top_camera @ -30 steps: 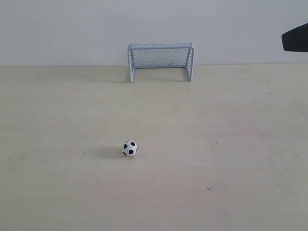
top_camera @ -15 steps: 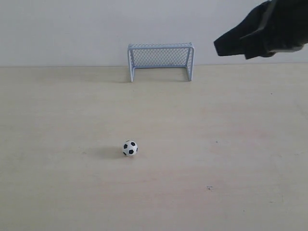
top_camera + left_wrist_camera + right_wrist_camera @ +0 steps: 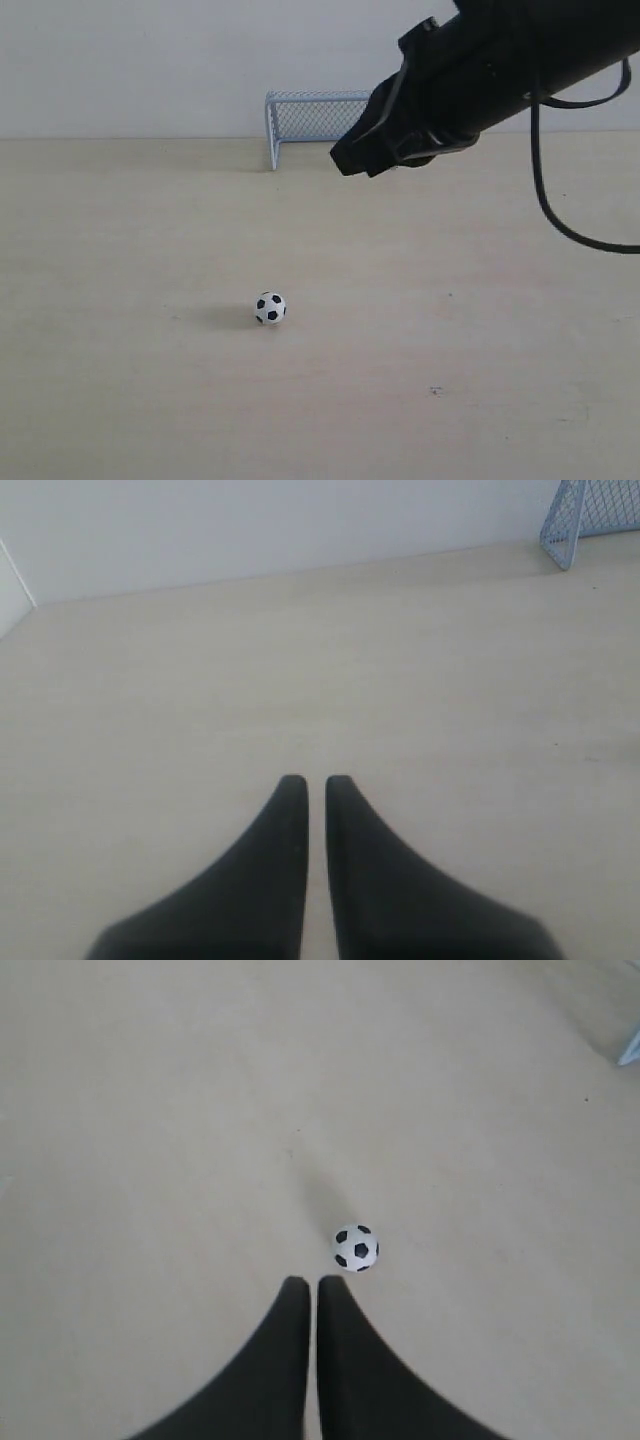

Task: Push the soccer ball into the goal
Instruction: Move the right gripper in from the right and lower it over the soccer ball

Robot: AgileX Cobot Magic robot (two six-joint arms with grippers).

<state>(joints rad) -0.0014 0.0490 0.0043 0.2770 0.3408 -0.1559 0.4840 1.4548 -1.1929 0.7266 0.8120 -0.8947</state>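
soccer ball (image 3: 269, 308) rests on the bench (image 3: 120, 400), well apart from the goal (image 3: 305, 118) | right gripper (image 3: 352, 162) hangs above, fingers (image 3: 288, 1310) together — left gripper (image 3: 315, 780) the same | you lower behind the ball on its side away from the goal, centre, then push straight — slowly.

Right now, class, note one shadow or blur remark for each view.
Exterior view: the tiny black-and-white soccer ball casts a soft shadow leftward. Right wrist view: ball sharp, black right end effector soft-edged. Left wrist view: black left end effector blurs toward its base.
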